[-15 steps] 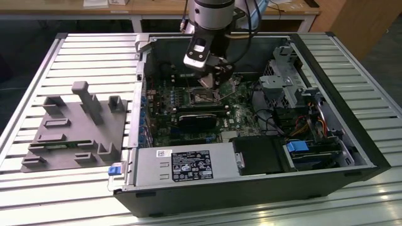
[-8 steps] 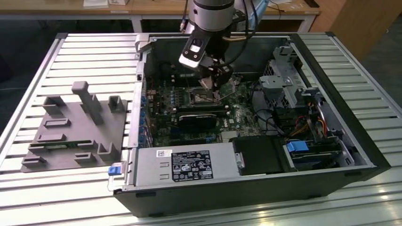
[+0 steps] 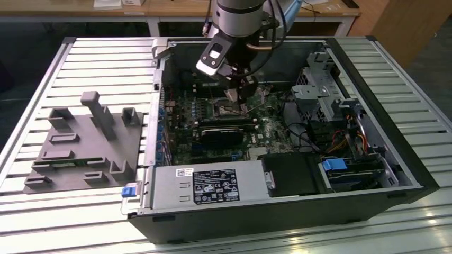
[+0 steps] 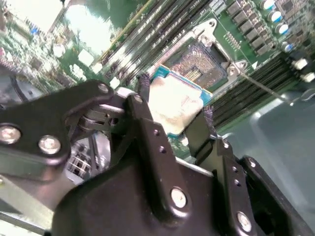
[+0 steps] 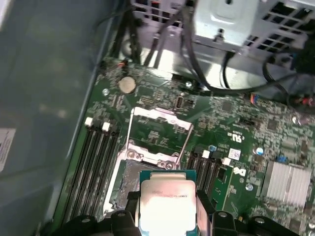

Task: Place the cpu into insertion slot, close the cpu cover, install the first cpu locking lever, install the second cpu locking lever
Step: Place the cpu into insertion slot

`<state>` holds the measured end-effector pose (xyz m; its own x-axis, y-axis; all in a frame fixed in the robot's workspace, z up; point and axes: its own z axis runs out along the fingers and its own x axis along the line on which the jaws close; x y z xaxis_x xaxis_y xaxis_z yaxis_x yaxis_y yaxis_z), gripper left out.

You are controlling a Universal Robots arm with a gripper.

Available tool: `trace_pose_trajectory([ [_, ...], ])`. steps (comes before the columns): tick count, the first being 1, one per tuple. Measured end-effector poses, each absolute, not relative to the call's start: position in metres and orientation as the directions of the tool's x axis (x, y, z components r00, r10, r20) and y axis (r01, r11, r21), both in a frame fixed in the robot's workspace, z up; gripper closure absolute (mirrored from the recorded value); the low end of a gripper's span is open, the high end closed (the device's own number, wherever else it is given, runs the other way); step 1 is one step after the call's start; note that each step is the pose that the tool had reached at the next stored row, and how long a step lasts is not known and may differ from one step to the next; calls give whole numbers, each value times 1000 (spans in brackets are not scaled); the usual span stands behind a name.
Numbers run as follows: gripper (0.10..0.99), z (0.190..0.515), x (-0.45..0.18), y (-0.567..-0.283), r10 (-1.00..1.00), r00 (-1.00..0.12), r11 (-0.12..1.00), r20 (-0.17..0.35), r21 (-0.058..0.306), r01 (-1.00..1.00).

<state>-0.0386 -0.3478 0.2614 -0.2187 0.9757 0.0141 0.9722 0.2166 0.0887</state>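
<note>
Nearest to us, in the second wrist view, the gripper (image 4: pixel 173 109) has its two black fingers (image 4: pixel 147 130) drawn partway together onto the cpu (image 4: pixel 174 101), pinching the chip by opposite edges; nothing else is in its grasp. The cpu is a flat square with a pale, matte silvery-tan lid over a blue-green edge. It hangs over the insertion slot (image 4: pixel 201 64) and, as far as we can tell, is not seated in it. We judge the first step to be under way and unfinished: the slot's dark, finely grained centre lies bare inside a bright metal rim.

Just past the slot, in the first wrist view, the cpu cover (image 5: pixel 162 114) stands swung open. It is a thin silvery frame, and green board shows through its square window. So the cover is not closed, and neither locking lever can be latched over it (we cannot pick the levers out with certainty; a thin metal rod beside the slot may be one). By our reckoning, all four steps remain.

Farther out, long black memory slots (image 5: pixel 96 167), a round coin cell (image 5: pixel 127 84) and a ribbed silvery heatsink (image 5: pixel 288 183) sit on the glossy green motherboard (image 5: pixel 231 123). In the exterior view the open computer case (image 3: pixel 282 217) lies on a slatted metal table (image 3: pixel 92 58), with a grey moulded fixture (image 3: pixel 84 143) at the exterior view's left.
</note>
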Motion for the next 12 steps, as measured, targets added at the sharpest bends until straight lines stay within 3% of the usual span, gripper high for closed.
trace_pose_trajectory([
  [12,549,248,-39,-347,999,-39,38,13,89,995],
])
